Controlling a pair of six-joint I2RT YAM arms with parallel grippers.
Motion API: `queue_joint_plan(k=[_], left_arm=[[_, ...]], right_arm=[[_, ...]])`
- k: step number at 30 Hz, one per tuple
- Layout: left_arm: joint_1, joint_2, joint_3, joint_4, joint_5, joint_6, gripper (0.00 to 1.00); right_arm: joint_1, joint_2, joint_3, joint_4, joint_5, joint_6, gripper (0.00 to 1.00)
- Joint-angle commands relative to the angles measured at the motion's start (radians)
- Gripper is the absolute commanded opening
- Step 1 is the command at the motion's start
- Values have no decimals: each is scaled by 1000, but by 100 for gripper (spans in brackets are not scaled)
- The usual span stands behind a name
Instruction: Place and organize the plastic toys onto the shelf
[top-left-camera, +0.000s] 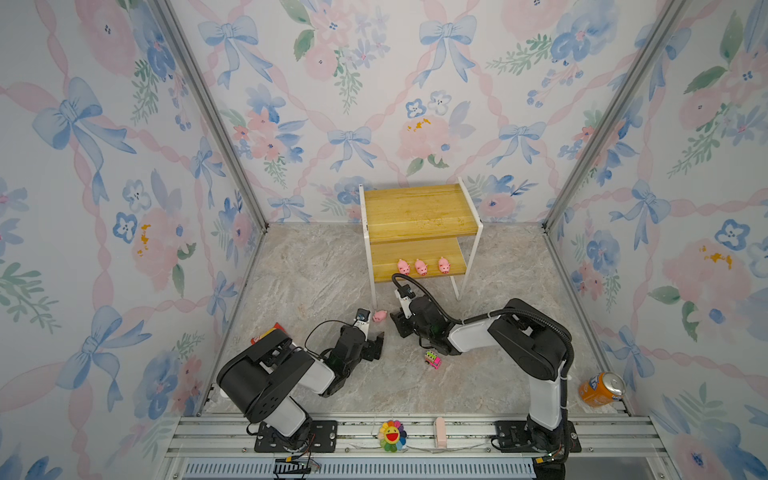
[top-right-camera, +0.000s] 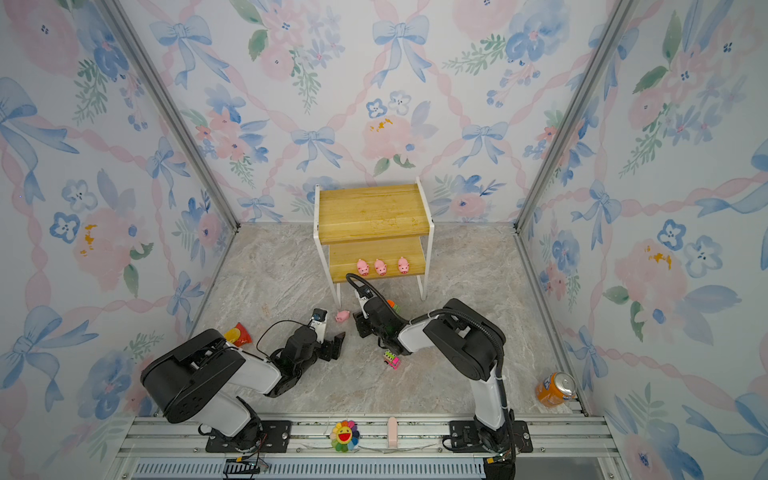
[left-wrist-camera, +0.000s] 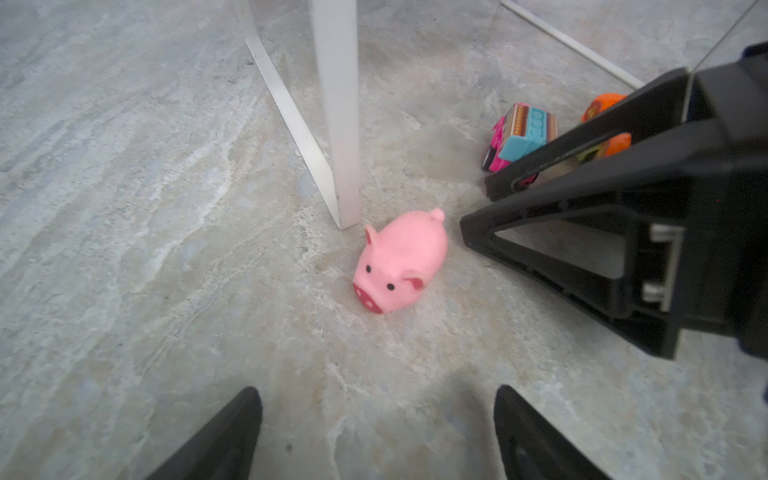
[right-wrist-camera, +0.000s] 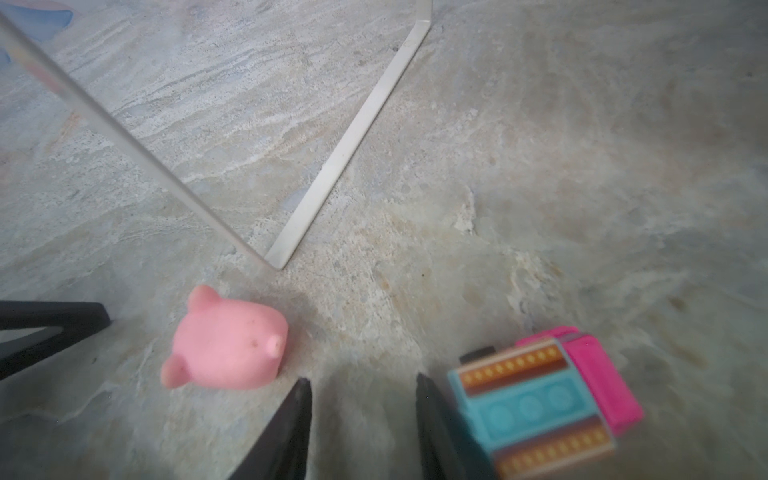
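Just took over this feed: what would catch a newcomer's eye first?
Three pink pigs line up on the lower board of the shelf. A fourth pig sits on the floor by its front leg, near the left pincer and right pincer, both open and empty.

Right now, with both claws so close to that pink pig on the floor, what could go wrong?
The left gripper and right gripper both point at the same pig, open and empty; they might collide. The pig lies beside the shelf leg, so a finger could strike the leg. The striped truck sits right by the right gripper and could get knocked away.
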Motion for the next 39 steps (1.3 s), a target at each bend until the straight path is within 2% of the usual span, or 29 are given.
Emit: queue_joint_plan(k=[1,8,19,30,39], left_arm=[[-13,50,3,99,-8,32,87],[-23,117,8,171,-28,55,86],[-32,143,3,221,-67,89,85],[-32,209,6,290,-56,111,76],[-31,236,12,328,-62,149,77]], right_arm=[[-13,24,-20,-25,-24,-25,44],[-21,62,0,-17,-41,-39,45],[-31,104,32,4,-61,-44,46],[-26,114,31,17,-72,-47,46],[-16,125,36,18,-84,-63,47]])
